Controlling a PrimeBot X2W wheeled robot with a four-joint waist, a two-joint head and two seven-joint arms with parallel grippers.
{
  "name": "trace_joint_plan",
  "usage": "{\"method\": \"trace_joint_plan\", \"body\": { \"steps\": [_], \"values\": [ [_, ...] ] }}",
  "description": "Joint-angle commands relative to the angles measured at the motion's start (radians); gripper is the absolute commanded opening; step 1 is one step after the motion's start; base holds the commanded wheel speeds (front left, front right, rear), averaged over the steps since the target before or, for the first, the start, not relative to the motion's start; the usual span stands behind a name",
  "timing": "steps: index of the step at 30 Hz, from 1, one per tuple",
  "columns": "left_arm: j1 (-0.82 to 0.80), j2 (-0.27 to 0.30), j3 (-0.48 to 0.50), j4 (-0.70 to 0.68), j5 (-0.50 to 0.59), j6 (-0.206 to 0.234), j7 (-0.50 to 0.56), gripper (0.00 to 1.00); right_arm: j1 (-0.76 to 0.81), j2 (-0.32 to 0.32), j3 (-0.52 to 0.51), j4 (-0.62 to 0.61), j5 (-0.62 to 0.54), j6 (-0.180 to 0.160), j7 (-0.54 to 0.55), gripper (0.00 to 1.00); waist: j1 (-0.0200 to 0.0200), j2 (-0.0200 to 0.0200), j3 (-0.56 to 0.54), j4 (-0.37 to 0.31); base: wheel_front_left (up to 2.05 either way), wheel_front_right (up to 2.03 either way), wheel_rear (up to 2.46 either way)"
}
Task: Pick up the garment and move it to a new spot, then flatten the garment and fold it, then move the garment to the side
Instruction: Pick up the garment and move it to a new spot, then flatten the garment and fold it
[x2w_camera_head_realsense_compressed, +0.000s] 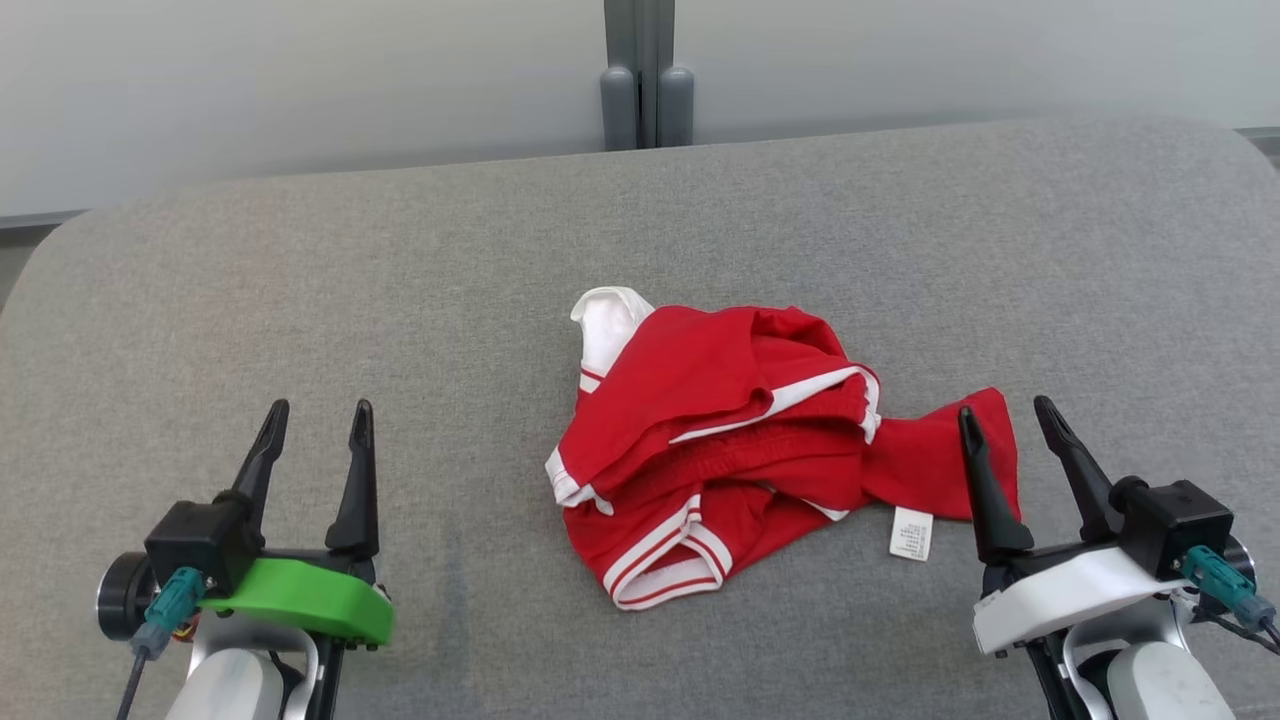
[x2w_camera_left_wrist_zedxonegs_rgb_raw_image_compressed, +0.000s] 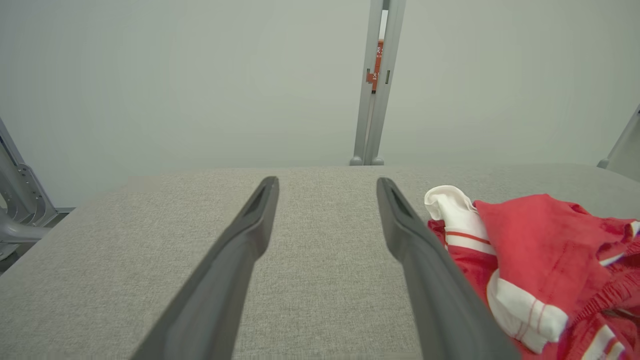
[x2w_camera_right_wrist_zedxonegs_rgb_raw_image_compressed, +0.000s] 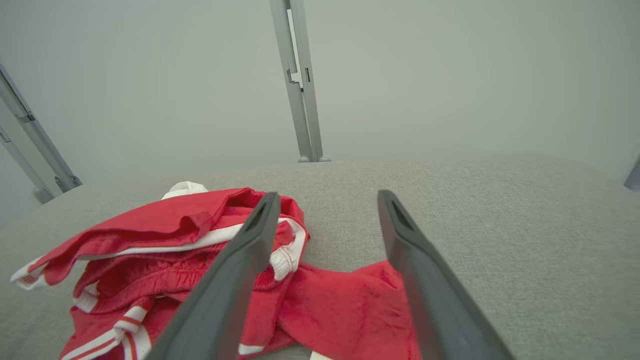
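Red garment (x2w_camera_head_realsense_compressed: 730, 450) sits crumpled mid-surface (x2w_camera_head_realsense_compressed: 400, 280), bare grey cloth all round: wide open to the left, a broad band up to the rounded far edge, some room on the right. Near side, the left end effector (x2w_camera_head_realsense_compressed: 320, 410) hangs released over bare cloth, well apart from the garment. And the right end effector (x2w_camera_head_realsense_compressed: 1004, 408), released too, fingers spread above the garment's right flap; contact, can't tell. Head view catches a white label (x2w_camera_head_realsense_compressed: 911, 532) at the near hem. Right wrist view shows that flap lying between its fingers. Left wrist view picks out a grey frame (x2w_camera_left_wrist_zedxonegs_rgb_raw_image_compressed: 20, 200) beyond the left edge.
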Motion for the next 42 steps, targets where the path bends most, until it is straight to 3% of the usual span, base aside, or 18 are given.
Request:
{"method": "trace_joint_plan", "body": {
  "steps": [1, 24, 30, 32, 37, 42],
  "values": [
    [0.022, -0.004, 0.006, 0.010, 0.011, -0.006, -0.003, 1.00, 0.015, 0.003, -0.005, -0.006, -0.001, 0.000, 0.000, 1.00, 0.0000, 0.0000, -0.016, -0.010, 0.00, 0.00, 0.00],
    [-0.014, -0.039, -0.004, 0.070, 0.035, -0.053, 0.009, 1.00, 0.034, 0.017, -0.008, -0.031, -0.005, 0.000, 0.025, 1.00, 0.0000, 0.0000, -0.026, -0.005, 0.00, 0.00, 0.00],
    [-0.127, -0.079, -0.122, 0.027, 0.044, -0.118, 0.155, 1.00, 0.002, 0.010, 0.009, -0.046, -0.007, 0.000, 0.029, 1.00, 0.0000, 0.0000, 0.041, -0.015, 0.00, 0.00, 0.00],
    [-0.164, -0.101, -0.192, 0.017, 0.040, -0.138, 0.251, 1.00, -0.010, 0.009, 0.017, -0.036, 0.003, 0.000, 0.026, 1.00, 0.0000, 0.0000, 0.070, -0.032, 0.00, 0.00, 0.00],
    [-0.184, -0.096, -0.268, 0.033, 0.035, -0.154, 0.385, 1.00, -0.028, 0.015, 0.017, -0.022, 0.013, 0.000, 0.014, 1.00, 0.0000, 0.0000, 0.104, -0.059, 0.00, 0.00, 0.00],
    [-0.197, -0.082, -0.289, 0.064, 0.045, -0.141, 0.458, 1.00, -0.042, 0.018, 0.019, -0.005, 0.016, 0.000, -0.001, 1.00, 0.0000, 0.0000, 0.120, -0.075, 0.00, 0.00, 0.00]
  ]
}}
